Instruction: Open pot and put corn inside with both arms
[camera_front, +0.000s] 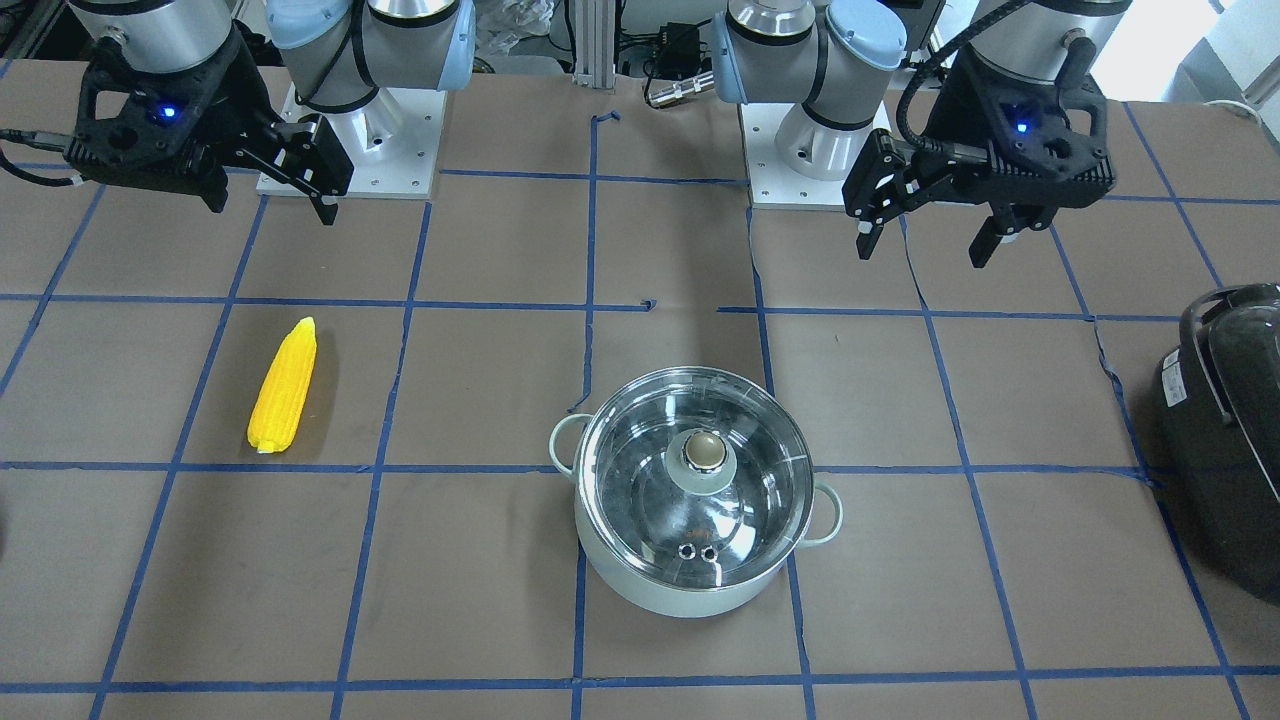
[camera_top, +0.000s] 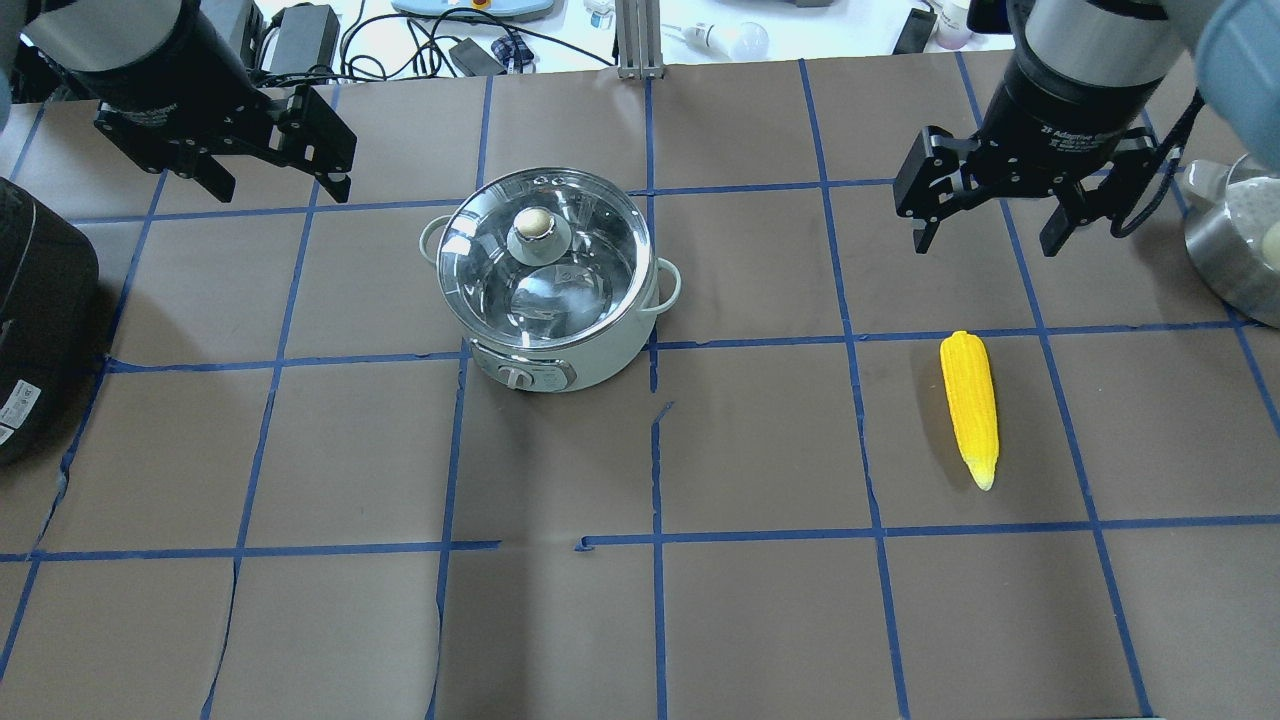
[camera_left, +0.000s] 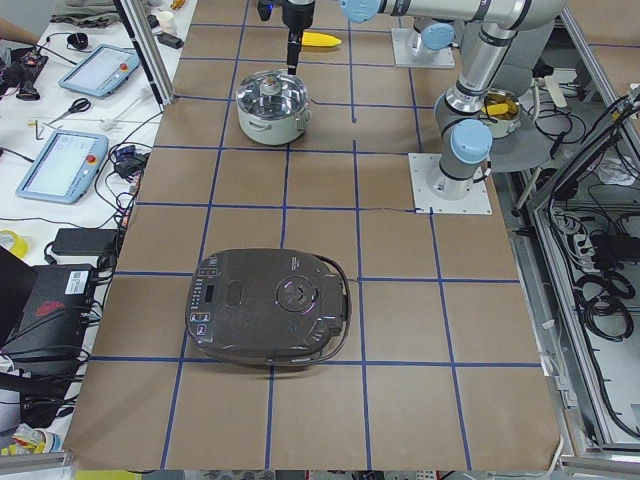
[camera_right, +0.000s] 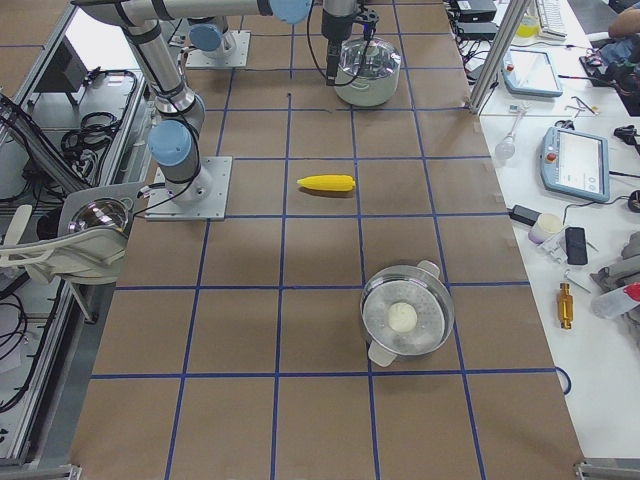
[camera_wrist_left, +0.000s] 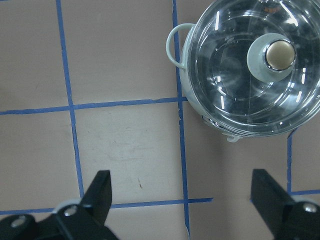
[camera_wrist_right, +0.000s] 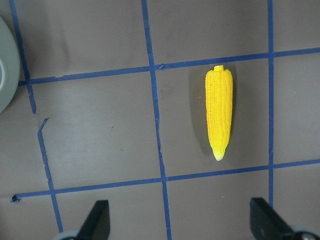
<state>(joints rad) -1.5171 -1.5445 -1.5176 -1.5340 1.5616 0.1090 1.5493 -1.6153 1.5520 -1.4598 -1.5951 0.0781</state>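
Left gripper (camera_top: 280, 185), right gripper (camera_top: 985, 240): spread wide, empty. Risked slipping off smooth lid knob (camera_top: 533, 222); risked rolling corn (camera_top: 968, 400), at 3 o'clock from pot (camera_top: 600, 350).

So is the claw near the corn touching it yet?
Apart. The overhead view shows the open right gripper hanging short of the corn, with a plain gap between them.
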